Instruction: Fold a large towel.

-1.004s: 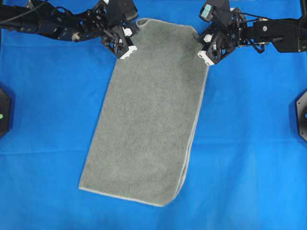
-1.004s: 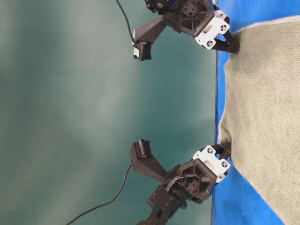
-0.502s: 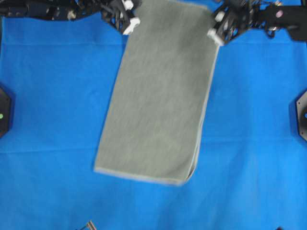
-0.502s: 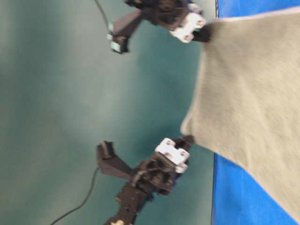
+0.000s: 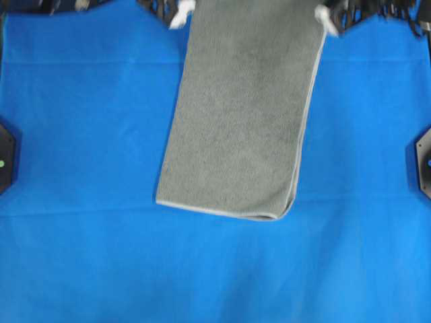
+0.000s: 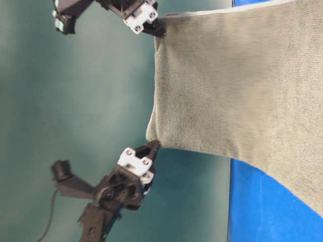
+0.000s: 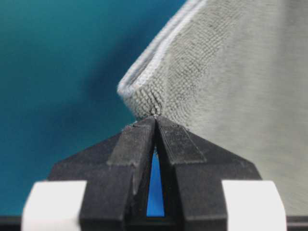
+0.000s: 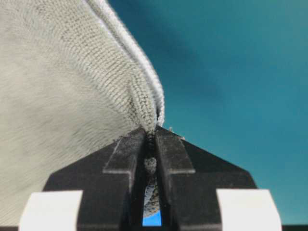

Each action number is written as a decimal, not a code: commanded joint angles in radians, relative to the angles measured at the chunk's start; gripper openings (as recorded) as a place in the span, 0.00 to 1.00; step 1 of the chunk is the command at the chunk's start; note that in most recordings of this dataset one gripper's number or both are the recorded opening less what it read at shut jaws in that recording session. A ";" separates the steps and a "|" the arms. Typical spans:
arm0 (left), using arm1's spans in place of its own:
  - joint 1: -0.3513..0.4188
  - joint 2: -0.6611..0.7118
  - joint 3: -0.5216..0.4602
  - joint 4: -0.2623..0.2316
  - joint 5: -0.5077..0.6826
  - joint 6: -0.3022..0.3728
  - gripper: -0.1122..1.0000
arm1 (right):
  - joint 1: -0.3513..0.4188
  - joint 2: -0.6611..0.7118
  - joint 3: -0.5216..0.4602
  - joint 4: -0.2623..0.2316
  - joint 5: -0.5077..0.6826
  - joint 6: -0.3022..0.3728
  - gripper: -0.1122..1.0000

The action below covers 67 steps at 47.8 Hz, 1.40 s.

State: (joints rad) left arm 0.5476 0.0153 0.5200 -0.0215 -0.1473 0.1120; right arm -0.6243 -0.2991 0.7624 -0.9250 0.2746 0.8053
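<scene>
The towel (image 5: pixel 242 114) is a grey-green fuzzy rectangle with a pale stitched edge, and it looks doubled lengthwise. Its far end is lifted while its near end (image 5: pixel 222 207) lies on the blue cloth. At the top edge of the overhead view, my left gripper (image 5: pixel 180 13) is shut on the towel's far left corner (image 7: pixel 144 98). My right gripper (image 5: pixel 330 17) is shut on the far right corner (image 8: pixel 144 103), with two layers pinched. From table level the towel (image 6: pixel 237 80) hangs taut between the right gripper (image 6: pixel 161 33) and the left gripper (image 6: pixel 154 146). In the wrist views, left gripper (image 7: pixel 155 118) and right gripper (image 8: pixel 150 129).
The bright blue cloth (image 5: pixel 81 148) covers the whole table. A black fixture (image 5: pixel 5 156) sits at the left edge and another black fixture (image 5: pixel 424 163) at the right edge. A teal backdrop (image 6: pixel 75 101) stands behind the arms.
Both grippers have risen and drawn back toward the far edge, keeping their corners. The towel's near end has slid away from the front of the table after them.
</scene>
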 commanded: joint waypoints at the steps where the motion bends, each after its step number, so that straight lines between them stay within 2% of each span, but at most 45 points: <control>1: -0.055 -0.095 0.058 0.002 0.003 0.003 0.11 | 0.092 -0.084 0.031 0.011 0.006 0.003 0.15; 7: -0.163 -0.183 0.201 0.002 0.005 0.021 0.11 | 0.275 -0.169 0.104 0.055 0.046 0.006 0.15; 14: -0.311 -0.262 0.324 0.003 0.021 0.026 0.11 | 0.448 -0.195 0.129 0.152 0.103 0.009 0.15; 21: -0.445 -0.279 0.407 -0.002 0.018 0.021 0.11 | 0.569 -0.127 0.130 0.244 0.112 0.011 0.15; 26: -0.503 -0.242 0.436 -0.006 0.014 -0.006 0.11 | 0.627 -0.034 0.126 0.299 0.100 0.011 0.15; 36: -0.594 -0.132 0.430 -0.008 0.012 -0.032 0.11 | 0.704 0.166 0.086 0.387 -0.003 0.011 0.15; 46: -0.644 -0.051 0.413 -0.008 0.014 -0.084 0.11 | 0.755 0.213 0.055 0.434 -0.041 0.012 0.15; 52: -0.644 -0.051 0.419 -0.009 0.012 -0.110 0.11 | 0.755 0.215 0.054 0.446 -0.066 0.018 0.15; 61: -0.653 -0.049 0.411 -0.009 0.012 -0.115 0.12 | 0.759 0.219 0.046 0.448 -0.104 0.020 0.16; 64: -0.660 -0.048 0.407 -0.009 0.012 -0.115 0.22 | 0.769 0.222 0.041 0.446 -0.104 0.020 0.18; 67: -0.669 -0.046 0.402 -0.008 0.012 -0.115 0.36 | 0.779 0.227 0.035 0.446 -0.101 0.018 0.33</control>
State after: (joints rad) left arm -0.1089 -0.0230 0.9434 -0.0291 -0.1304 -0.0046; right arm 0.1381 -0.0675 0.8222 -0.4801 0.1779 0.8253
